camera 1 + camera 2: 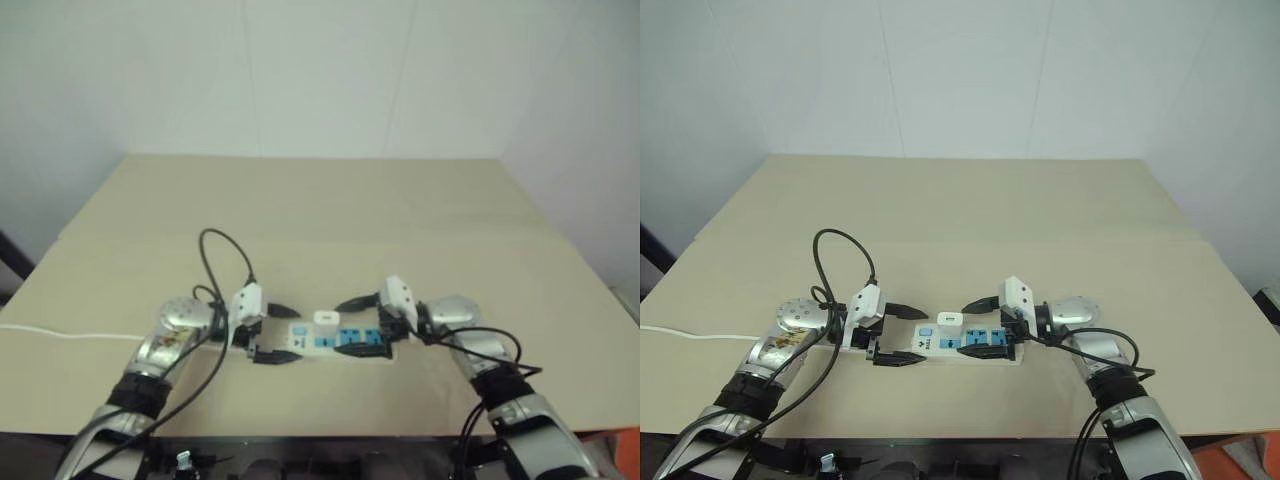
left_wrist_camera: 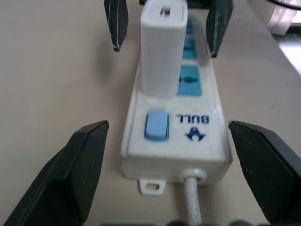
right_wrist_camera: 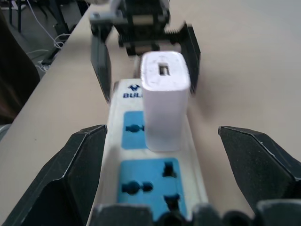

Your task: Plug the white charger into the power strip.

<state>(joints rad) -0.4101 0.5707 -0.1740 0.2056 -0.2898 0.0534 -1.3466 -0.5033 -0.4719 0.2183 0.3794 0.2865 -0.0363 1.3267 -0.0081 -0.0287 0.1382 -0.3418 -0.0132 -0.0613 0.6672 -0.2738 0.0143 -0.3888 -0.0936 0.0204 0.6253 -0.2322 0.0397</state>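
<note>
A broad beige flat-topped table (image 1: 970, 215) carries the scene. Near its front edge lies the power strip (image 1: 962, 344), a long, flat bar of white plastic with blue socket faces, a pale blue switch (image 2: 156, 125) at one end and a thin white cord (image 2: 193, 207) leaving that end. The strip is judged rigid and light enough to slide on the smooth surface if pushed sideways, so it is best steadied at its two ends or by its long edges.

The left gripper (image 1: 903, 335) is placed at the switch end and the right gripper (image 1: 981, 327) at the far end, both pointing inward along the strip. The black fingers of each are spread wide and released, with nothing grasped; the strip lies between them, untouched as far as can be seen.

The white charger (image 3: 164, 100), a small, smooth block of hard plastic, stands upright in the socket nearest the switch, and appears seated. It is judged light, stiff and somewhat slippery; it is best taken across its two broad flat sides, low on the body, and pressed straight down rather than tilted.
</note>
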